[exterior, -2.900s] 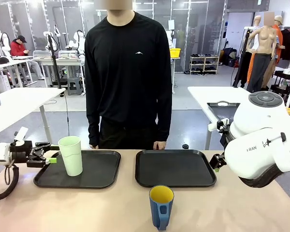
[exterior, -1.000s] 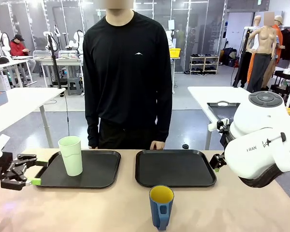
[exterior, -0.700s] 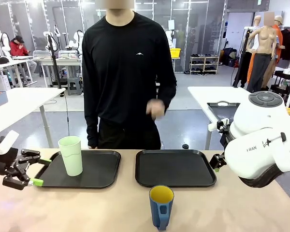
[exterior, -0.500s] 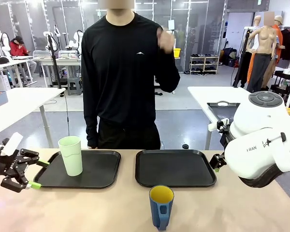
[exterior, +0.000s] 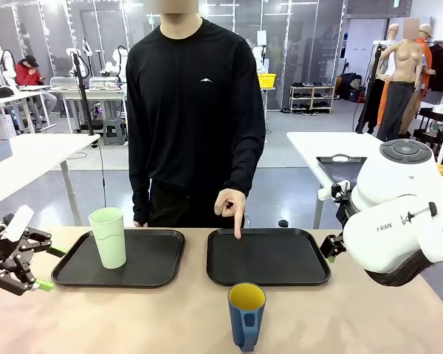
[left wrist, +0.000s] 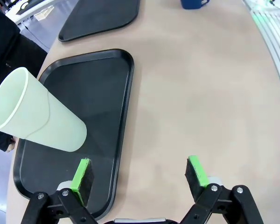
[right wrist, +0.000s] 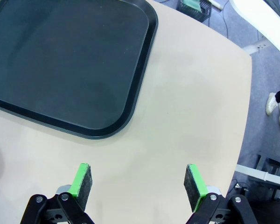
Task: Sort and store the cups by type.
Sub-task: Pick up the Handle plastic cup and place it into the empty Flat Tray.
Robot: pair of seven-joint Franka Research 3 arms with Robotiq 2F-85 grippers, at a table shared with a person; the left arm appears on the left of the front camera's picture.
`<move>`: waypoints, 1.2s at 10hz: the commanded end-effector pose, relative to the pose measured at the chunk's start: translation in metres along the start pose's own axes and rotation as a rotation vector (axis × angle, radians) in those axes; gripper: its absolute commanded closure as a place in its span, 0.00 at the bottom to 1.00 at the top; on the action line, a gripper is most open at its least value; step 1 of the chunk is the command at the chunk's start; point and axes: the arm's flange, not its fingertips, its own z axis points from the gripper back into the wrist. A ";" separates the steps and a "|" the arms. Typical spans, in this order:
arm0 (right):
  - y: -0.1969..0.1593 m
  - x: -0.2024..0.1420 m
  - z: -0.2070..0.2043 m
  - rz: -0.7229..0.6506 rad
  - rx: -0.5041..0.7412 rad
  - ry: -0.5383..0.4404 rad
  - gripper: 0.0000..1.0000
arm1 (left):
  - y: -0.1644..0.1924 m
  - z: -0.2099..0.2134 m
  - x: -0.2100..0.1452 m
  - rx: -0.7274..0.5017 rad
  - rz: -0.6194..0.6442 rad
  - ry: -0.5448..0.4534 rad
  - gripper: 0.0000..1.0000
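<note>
Front: left claw point(exterior: 50, 268) is hovering spread open just off the outer edge of the left tray point(exterior: 159, 267), gripping nothing. Mint tumbler point(exterior: 108, 237) is standing upright on that tray. Blue mug point(exterior: 246, 316) is sitting on bare bench point(exterior: 369, 317), just in front of the right tray point(exterior: 269, 258). Person's hand point(exterior: 230, 205) is pointing a finger down at the right tray. Tumbler looks stored, so I'm reading this as the mug step: next move is calling for a grasp on the mug and a lift onto the indicated tray. Left wrist: claw is gaping wide, tumbler beyond it. Right wrist: right claw point(right wrist: 137, 179) is hanging open, empty, over bench near the tray corner. Bench is looking tan and smooth; open lab, more tables behind.
</note>
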 end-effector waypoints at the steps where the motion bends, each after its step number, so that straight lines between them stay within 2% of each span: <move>1: 0.000 0.000 0.000 -0.003 0.000 -0.001 0.00 | 0.000 -0.002 0.001 0.006 0.004 -0.014 0.00; 12: 0.000 0.000 0.000 -0.003 0.000 -0.001 0.00 | 0.000 -0.002 0.001 0.006 0.004 -0.014 0.00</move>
